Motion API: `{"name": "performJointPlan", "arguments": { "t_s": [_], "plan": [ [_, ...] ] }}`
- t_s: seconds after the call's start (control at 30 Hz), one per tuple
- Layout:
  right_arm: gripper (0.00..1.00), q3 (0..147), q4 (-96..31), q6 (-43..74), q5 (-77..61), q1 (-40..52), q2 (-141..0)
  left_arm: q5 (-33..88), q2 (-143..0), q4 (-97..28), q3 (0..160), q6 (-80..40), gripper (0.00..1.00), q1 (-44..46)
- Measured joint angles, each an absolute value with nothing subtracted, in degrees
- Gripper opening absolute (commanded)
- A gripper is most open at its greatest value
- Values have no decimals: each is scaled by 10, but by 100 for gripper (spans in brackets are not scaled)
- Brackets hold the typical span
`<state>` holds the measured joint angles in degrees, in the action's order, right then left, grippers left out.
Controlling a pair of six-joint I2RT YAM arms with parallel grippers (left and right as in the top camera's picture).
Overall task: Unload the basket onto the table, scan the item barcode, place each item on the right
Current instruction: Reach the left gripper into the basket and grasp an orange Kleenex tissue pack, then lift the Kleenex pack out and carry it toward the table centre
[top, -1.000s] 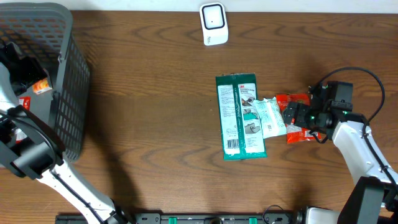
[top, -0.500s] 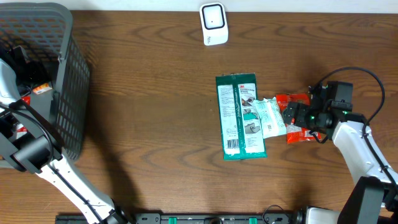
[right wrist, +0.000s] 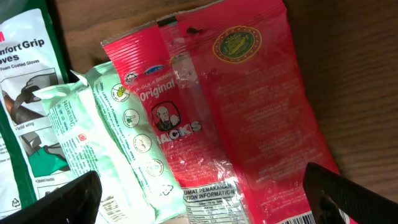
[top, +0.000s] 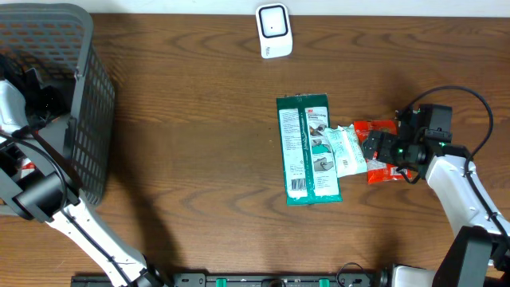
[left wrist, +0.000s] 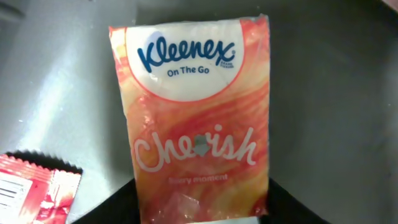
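Orange and white, the Kleenex tissue pack (left wrist: 196, 118) lies flat on the grey floor of the basket (top: 80, 104), which sits at 10 o'clock on the wooden table (top: 191, 159). The left gripper (left wrist: 199, 211) is down inside the basket. Its two black fingers (left wrist: 115, 208) flank the pack's lower end at 7 and 5 o'clock in the wrist view. They stand partly apart with the pack between them, but I cannot tell whether they are actually pinching it. A red packet (left wrist: 37, 193) with a zigzag edge lies near the pack at 8 o'clock. The white scanner (top: 273, 30) stands at 12 o'clock on the table, well apart from the basket. At 3 o'clock three things lie in an overlapping row: a green glove pack (top: 307, 151), a pale green wipes pack (top: 344, 151) over its right edge, and a red snack packet (top: 381, 127) beyond that. The right gripper (right wrist: 199, 199) hangs over the snack packet and the wipes pack with its jaws spread wide, holding nothing.
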<state>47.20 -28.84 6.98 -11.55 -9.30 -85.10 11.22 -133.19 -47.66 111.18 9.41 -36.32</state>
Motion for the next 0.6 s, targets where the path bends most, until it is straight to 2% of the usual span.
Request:
{"name": "performJointPlan", "arguments": {
  "t_s": [0.33, 0.47, 0.6],
  "plan": [
    [99, 472, -288, 70, -116, -93, -851, 112, -1318, -471, 1111, 85, 45, -363],
    [99, 472, -288, 70, -116, -93, -851, 111, -1251, -477, 1108, 54, 45, -363],
    [99, 472, -288, 70, -116, -93, -851, 109, -1115, -488, 1106, 3, 45, -362]
  ]
}}
